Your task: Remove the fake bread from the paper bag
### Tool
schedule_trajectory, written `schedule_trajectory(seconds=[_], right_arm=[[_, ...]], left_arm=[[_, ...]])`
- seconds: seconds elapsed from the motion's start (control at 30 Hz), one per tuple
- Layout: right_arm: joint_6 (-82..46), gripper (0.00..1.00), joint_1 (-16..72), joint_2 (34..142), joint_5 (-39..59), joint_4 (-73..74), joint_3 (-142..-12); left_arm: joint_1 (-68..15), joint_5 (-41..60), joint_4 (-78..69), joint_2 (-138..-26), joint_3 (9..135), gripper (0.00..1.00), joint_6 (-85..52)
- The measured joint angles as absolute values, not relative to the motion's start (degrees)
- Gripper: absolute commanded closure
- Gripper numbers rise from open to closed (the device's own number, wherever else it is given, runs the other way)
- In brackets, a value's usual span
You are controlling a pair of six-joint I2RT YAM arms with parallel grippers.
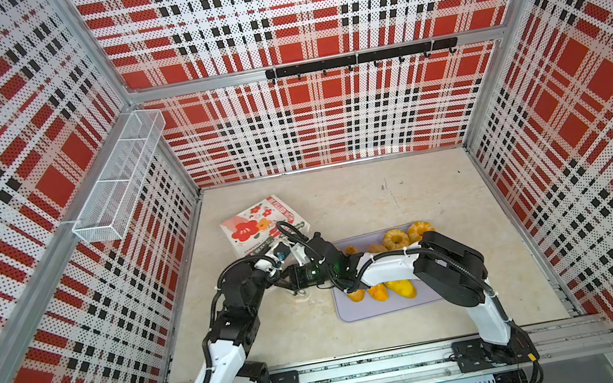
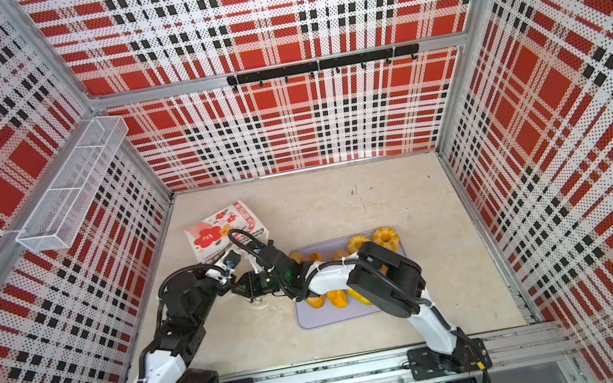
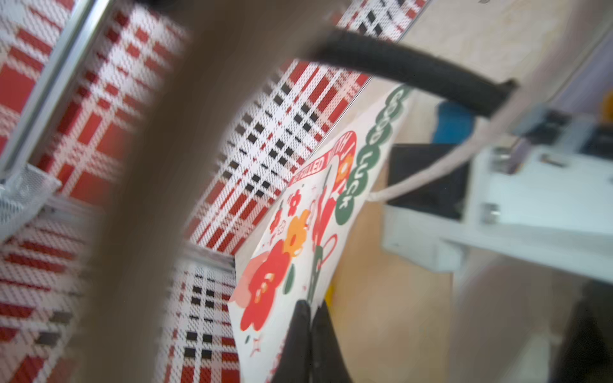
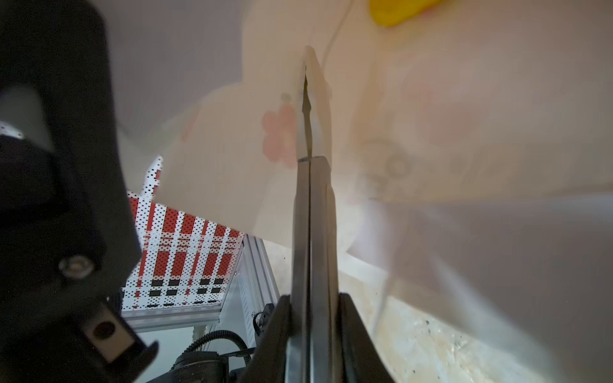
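- I am seeing the paper bag [image 1: 256, 226] held tilted at the left rear of the worktop [image 1: 381, 197], printed face up.
- The left pincer [image 3: 310, 313] is standing closed, its black fingers pinching the bag's printed edge between them.
- The right pincer [image 4: 310, 165] is reaching across the middle and is likewise closed, holding metal tongs that reach into the bag.
- Both pincers are meeting at the bag's near end, just beside each other.
- The fake bread [image 1: 399, 288] is lying on the lavender tray [image 1: 379, 309], right of the bag and apart from both pincers. The right arm is crossing over it and hiding part of it.
- A yellow piece [image 4: 394, 11] is showing just past the tongs' tips. I cannot tell whether it is lying inside the bag.
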State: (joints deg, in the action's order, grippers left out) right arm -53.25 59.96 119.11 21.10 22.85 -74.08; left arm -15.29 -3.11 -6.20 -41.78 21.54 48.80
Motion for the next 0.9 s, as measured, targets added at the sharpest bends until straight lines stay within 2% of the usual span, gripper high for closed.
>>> schedule_trajectory(seconds=[0.23,0.53,0.67,0.9], right_arm=[[-55.2,0.93,60.0,119.2,20.8,22.5,-72.6],[-69.6,0.91,60.2,119.3,16.3,28.5,-69.4],[-76.2,0.88,60.4,121.5,15.1,35.4,-70.7],[-86.6,0.79,60.1,128.1,14.8,42.2,-74.7]], left_arm=[[-19.2,-7.2,-4.8,-40.7,18.2,1.0,52.1],[-21.1,-14.2,-4.6,-48.5,21.7,1.0,45.2],[-23.6,-16.2,-5.2,-51.4,22.6,1.0,42.4],[-23.2,-21.4,-4.7,-53.2,22.6,1.0,40.2]])
